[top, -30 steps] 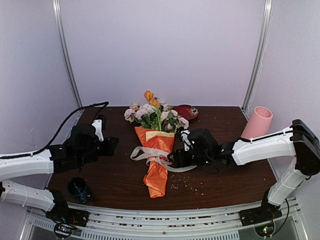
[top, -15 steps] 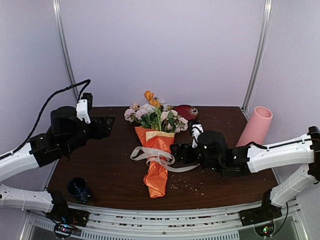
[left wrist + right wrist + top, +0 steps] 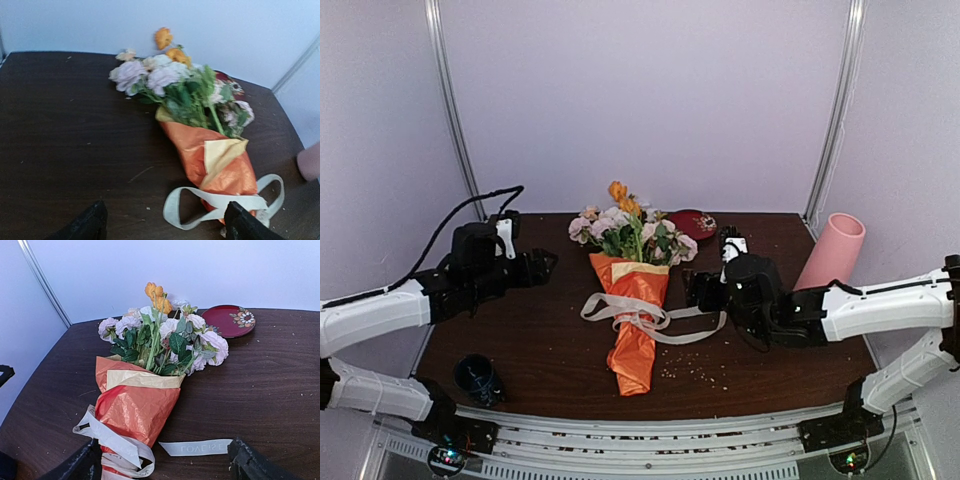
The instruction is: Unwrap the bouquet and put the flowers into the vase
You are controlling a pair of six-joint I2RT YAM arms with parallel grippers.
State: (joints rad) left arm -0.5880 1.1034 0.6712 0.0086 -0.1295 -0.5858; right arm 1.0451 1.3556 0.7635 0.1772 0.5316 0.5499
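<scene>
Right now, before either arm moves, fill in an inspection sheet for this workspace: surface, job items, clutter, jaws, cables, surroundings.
Surface: dark wooden table, crumbs near the front.
Job's things: bouquet lies centre, still wrapped in orange paper, cream ribbon around it, one end trailing right; flowers inside; pink vase at the right edge.
Clutter: dark blue cup front left; dark red dish behind the flowers.
Grippers: left jaws open, holding nothing; right jaws open near the ribbon's trailing end.
Cables: black cable looping above the left arm.
Surroundings: pale walls, metal posts.

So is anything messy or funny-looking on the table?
Yes. Pale crumbs are scattered on the table beside the bouquet's wrapped end, and its cream ribbon sprawls in loose loops instead of a tidy bow.
</scene>
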